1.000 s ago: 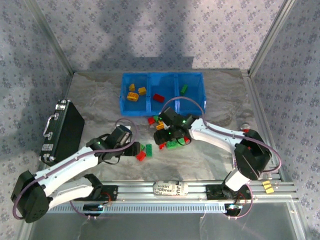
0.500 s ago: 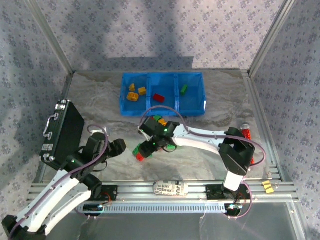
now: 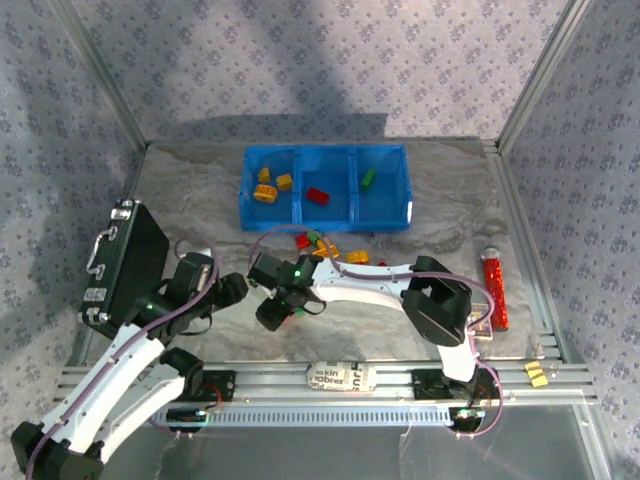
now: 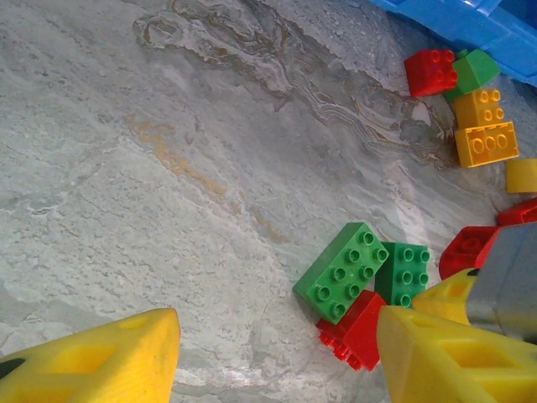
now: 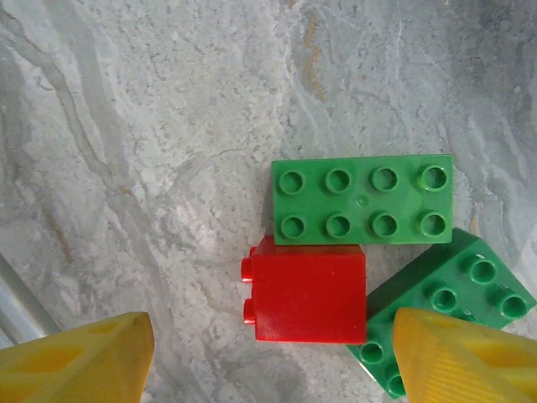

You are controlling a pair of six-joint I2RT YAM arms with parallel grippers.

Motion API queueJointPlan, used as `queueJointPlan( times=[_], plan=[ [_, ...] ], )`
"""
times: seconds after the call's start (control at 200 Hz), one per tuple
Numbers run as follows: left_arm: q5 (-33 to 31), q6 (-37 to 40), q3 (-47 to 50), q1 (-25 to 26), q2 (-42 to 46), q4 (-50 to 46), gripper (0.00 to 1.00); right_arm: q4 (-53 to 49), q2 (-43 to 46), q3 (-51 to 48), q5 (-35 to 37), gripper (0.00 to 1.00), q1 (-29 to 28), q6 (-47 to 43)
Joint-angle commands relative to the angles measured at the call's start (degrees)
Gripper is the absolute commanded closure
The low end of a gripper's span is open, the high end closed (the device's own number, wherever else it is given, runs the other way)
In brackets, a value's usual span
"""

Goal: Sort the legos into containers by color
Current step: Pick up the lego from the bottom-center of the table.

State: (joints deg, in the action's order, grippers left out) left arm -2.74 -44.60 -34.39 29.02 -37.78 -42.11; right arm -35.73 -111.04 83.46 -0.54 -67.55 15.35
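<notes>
The blue bin (image 3: 383, 214) holds yellow-orange legos (image 3: 266, 186) in its left compartment, a red one (image 3: 317, 196) in the middle and a green one (image 3: 368, 178) on the right. My right gripper (image 3: 273, 312) (image 5: 273, 361) hangs open straight above a small cluster: a red brick (image 5: 309, 290) lying on its side, a long green brick (image 5: 362, 200) and a second green brick (image 5: 445, 311). My left gripper (image 3: 238, 288) (image 4: 277, 361) is open just left of that cluster, its right finger beside the red brick (image 4: 361, 329) and the long green brick (image 4: 342, 270). Neither holds anything.
More loose legos lie in front of the bin: red (image 4: 430, 71), green (image 4: 475, 70), orange (image 4: 478, 107) and yellow (image 4: 487, 143). A black case (image 3: 125, 262) stands at the left. A red tube (image 3: 494, 290) lies at the right. Bare marbled table lies left of the cluster.
My right gripper has swept left and nearer, from the pile by the bin to above the red and green cluster. My left arm pulled back left, then edged toward the cluster.
</notes>
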Motion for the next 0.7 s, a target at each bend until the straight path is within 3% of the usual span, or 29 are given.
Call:
queueJointPlan(
  times=[0.0, 0.37, 0.695],
  plan=[
    [0.97, 1.53, -2.43, -0.98, 1.78, -1.25, 0.36, -3.42, -2.22, 1.57, 2.25, 0.23, -0.57, -0.78],
    [1.26, 2.26, -3.99, -3.35, 2.98, -2.90, 0.36, -4.26, -5.18, 3.89, 3.65, 0.26, -1.44, -0.90],
    [1.20, 2.81, -4.38, -4.25, 3.46, -3.51, 0.37, -4.92, -6.33, 4.19, 5.58, 0.37, -2.28, 0.02]
  ],
)
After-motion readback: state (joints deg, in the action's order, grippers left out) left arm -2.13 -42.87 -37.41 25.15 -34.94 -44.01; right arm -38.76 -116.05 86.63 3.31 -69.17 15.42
